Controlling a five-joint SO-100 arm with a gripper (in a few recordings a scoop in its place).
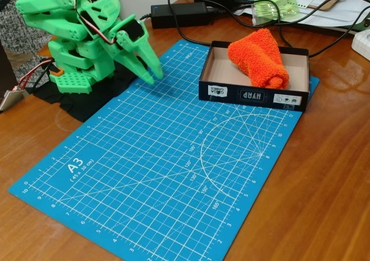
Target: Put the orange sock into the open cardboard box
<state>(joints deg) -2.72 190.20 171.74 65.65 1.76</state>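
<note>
One bright orange fluffy terry-cloth sock [258, 57], rolled, lies inside one shallow open cardboard box [252, 92], black outside w/ tan inside, across its right half; one end leans over the back wall. Box sits at the far right corner of one blue A3 cutting mat [156, 168]; most of mat is free. One green arm, folded at left; gripper [151, 71] fingers slightly apart, holding nothing, tip just above mat edge. Two black power bricks [179, 14] behind.

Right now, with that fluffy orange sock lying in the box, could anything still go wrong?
Two small risks, I think. The fluffy orange terry-cloth sock lies across the shallow black cardboard box and rises above its walls, so it might roll or be knocked out. The green pincer points down just above the blue cutting mat and could scrape it.
</note>
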